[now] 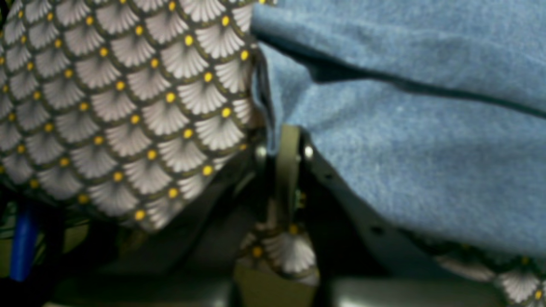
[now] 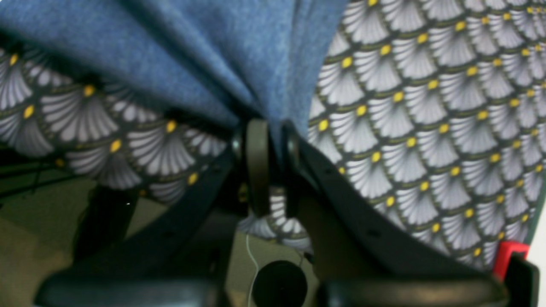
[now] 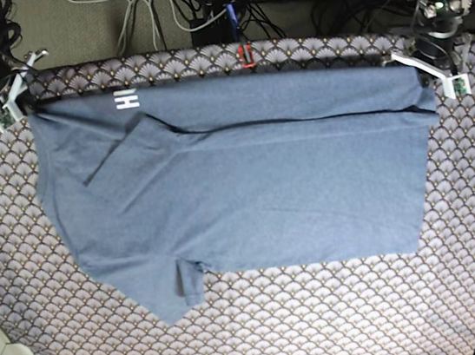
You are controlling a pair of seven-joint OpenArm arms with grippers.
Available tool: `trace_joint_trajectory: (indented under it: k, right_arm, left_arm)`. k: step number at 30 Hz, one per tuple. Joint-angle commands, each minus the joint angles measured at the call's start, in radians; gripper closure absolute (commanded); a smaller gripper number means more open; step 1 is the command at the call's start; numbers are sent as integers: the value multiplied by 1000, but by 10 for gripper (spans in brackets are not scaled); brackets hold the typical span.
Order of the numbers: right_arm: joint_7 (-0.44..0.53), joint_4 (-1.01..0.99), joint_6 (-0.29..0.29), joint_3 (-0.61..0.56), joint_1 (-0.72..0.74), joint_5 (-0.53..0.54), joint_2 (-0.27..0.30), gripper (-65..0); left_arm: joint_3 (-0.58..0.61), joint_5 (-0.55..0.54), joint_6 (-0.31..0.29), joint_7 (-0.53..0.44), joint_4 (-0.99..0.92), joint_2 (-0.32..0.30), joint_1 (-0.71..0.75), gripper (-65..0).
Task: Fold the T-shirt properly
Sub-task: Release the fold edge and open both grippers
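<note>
The T-shirt (image 3: 246,176) lies spread across the bench (image 3: 328,332). The left gripper (image 3: 421,74) pinches its upper right corner. The right gripper (image 3: 19,103) pinches the upper left.

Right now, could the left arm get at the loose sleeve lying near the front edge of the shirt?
Probably not as things stand. The left gripper is shut on the T-shirt at its far corner, and that sleeve lies toward the opposite end. Nothing blocks the tablecloth between them, but it would have to let go first.
</note>
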Motion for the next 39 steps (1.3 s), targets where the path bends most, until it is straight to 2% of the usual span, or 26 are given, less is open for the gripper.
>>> trace_joint_trajectory:
  k: [1, 14, 18, 21, 24, 26, 39]
  right_arm:
    - [14, 16, -8, 13, -7, 10, 12, 0]
    - [-18, 12, -8, 13, -3, 10, 7, 0]
    - [-121, 15, -8, 10, 4, 8, 12, -26]
    - [-154, 15, -8, 11, 18, 8, 13, -106]
    - [-153, 15, -8, 11, 18, 8, 13, -185]
    - [-150, 16, -8, 13, 18, 8, 13, -206]
    - [-157, 179, -8, 119, 26, 10, -10, -192]
  left_arm:
    - [-10, 10, 15, -22, 13, -14, -3, -3]
    - [-3, 10, 15, -21, 13, -14, -3, -15]
    - [0, 10, 15, -21, 13, -14, 3, -130]
    - [1, 10, 15, -21, 13, -14, 3, -250]
    - [1, 10, 15, -21, 13, -12, 3, -312]
    - [1, 8, 15, -21, 13, -12, 3, -313]
    - [-10, 8, 15, -27, 27, -14, -2, -316]
